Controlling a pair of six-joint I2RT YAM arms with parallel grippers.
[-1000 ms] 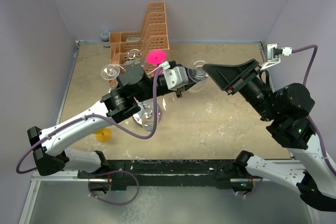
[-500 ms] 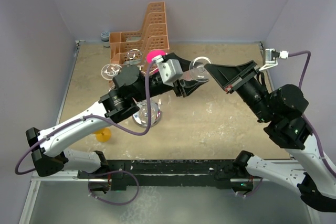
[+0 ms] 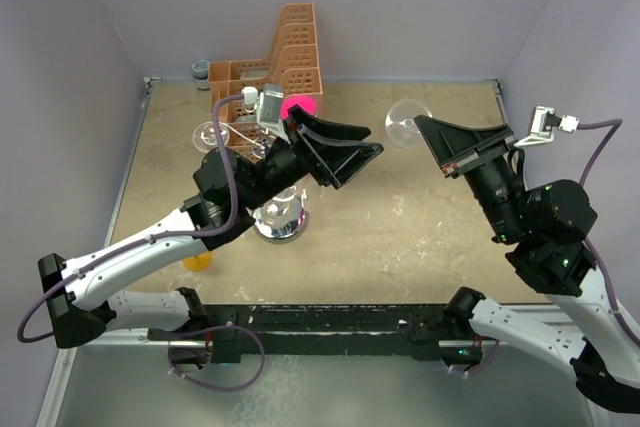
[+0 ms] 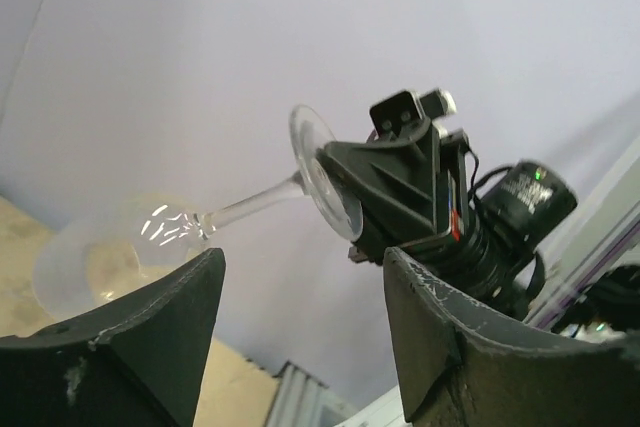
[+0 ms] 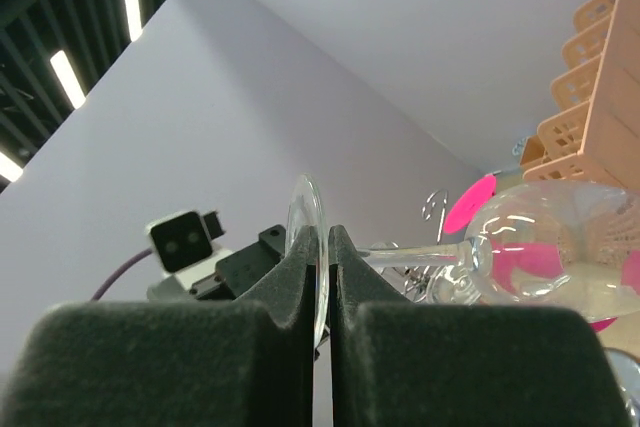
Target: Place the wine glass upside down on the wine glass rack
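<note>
The table (image 3: pixel 400 237) is a flat slab with a mottled, sandy beige top, walled in by plain lilac panels. At its far edge stands an orange plastic basket (image 3: pixel 285 47), perforated all over and stepped in tiers; what lies in its compartments cannot be told from here. In front of it is the wine glass rack (image 3: pixel 280 222), thin silver wire with curled scroll arms on a central post above a round, mirror-bright chrome base, partly covered by the left arm.

The wine glass (image 3: pixel 404 119) is clear, with a rounded bowl, a slim stem and a thin flat foot. It is off the table, up in the air to the right of the rack and well apart from it, hanging upside down with its bowl pointing toward the table.

The right gripper (image 5: pixel 322 242) has its 2 foam-textured black fingers (image 5: pixel 150 367) pinched together on the rim of the glass's foot, which shows edge-on between them. The left gripper (image 4: pixel 303 253) stands spread wide with nothing between its 2 matte black fingers, near the bowl but not touching it.

A flat pink disc (image 3: pixel 298 107) sits just beside the rack's top, in front of the basket. A small yellow piece (image 3: pixel 197 259) lies on the table, half hidden by the left arm.
</note>
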